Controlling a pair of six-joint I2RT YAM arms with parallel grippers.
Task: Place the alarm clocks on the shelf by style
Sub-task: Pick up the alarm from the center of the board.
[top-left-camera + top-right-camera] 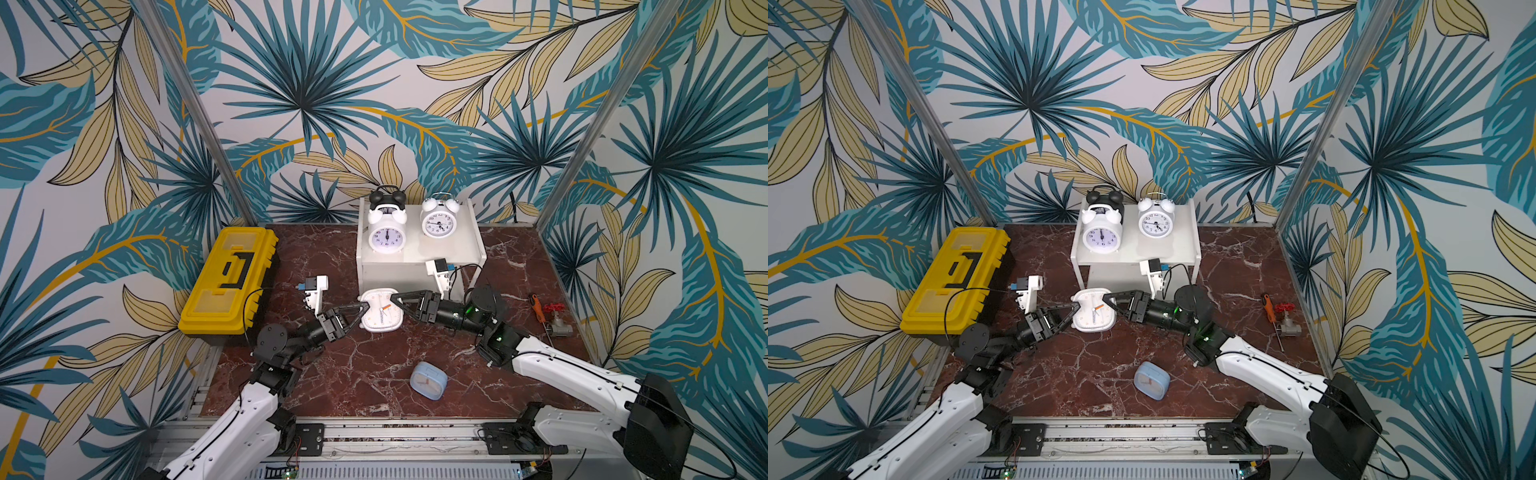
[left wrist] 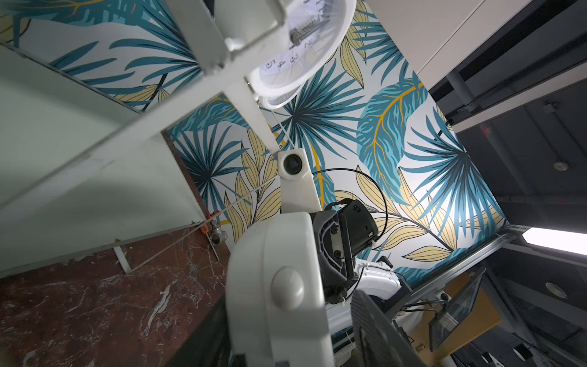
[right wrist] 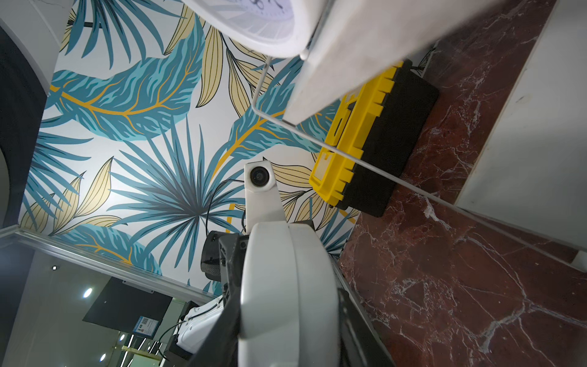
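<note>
**Front rail [image 1: 395,432] to shelf [image 1: 461,245]: two claws at the white square clock [image 1: 376,322]**

Just past the rail, the blue clock [image 1: 428,380] lies face up on the red marble table [image 1: 332,374], well apart from both claws.

Farther in, the white square clock is held up in the air, tilted, face up, in front of the shelf. The right claw [image 1: 395,299] is clamped on its right edge, with one finger lying across the dial. The left claw [image 1: 365,307] reaches its left edge. In the left wrist view its fingers [image 2: 368,324] flank the clock's body, but I cannot tell whether they press it.

On the shelf's top board stand two white bell clocks [image 1: 386,237] [image 1: 438,222]. The black clock [image 1: 387,197] is behind the left one.

A yellow toolbox [image 1: 226,286] lies at the table's left. A screwdriver [image 1: 536,307] and a valve [image 1: 559,328] lie at its right.
</note>
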